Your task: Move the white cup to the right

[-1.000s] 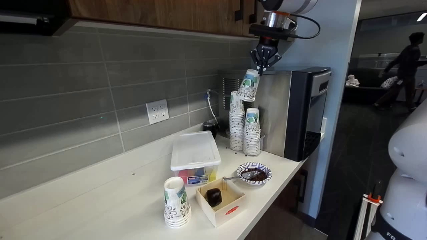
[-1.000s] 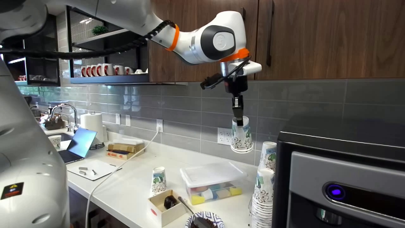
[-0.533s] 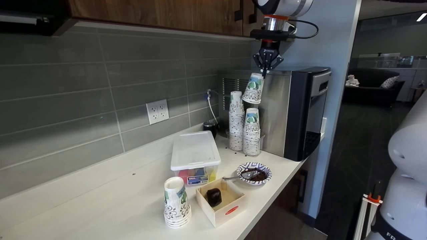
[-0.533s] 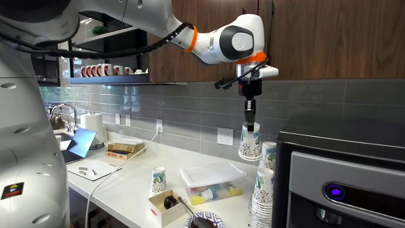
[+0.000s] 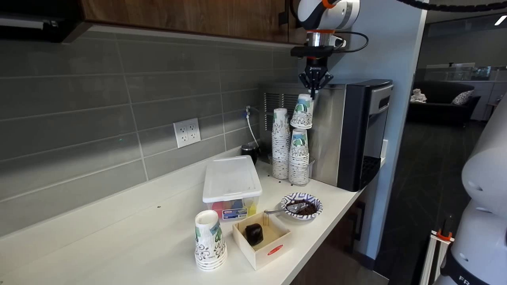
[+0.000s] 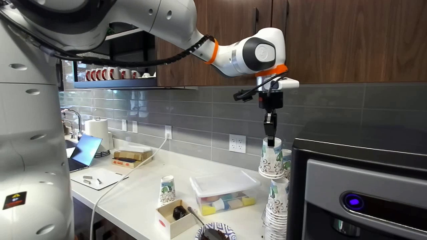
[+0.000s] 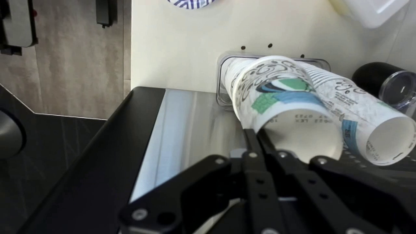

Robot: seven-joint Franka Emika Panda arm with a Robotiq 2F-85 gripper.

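My jaws pinch narrowly on the small, tapered, green-printed white paper cup (image 5: 302, 111), mouth down; in an exterior view it hangs at twelve o'clock over a stack of white paper cups (image 5: 299, 157).

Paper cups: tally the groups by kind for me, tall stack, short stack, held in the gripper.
Tall paper-cup stacks beside the dispenser: 2
Short paper-cup stack beside the open box: 1
Held white cup, possibly nested, in the gripper: 1
Total: 4 groups; single cups within the stacks can't be counted reliably
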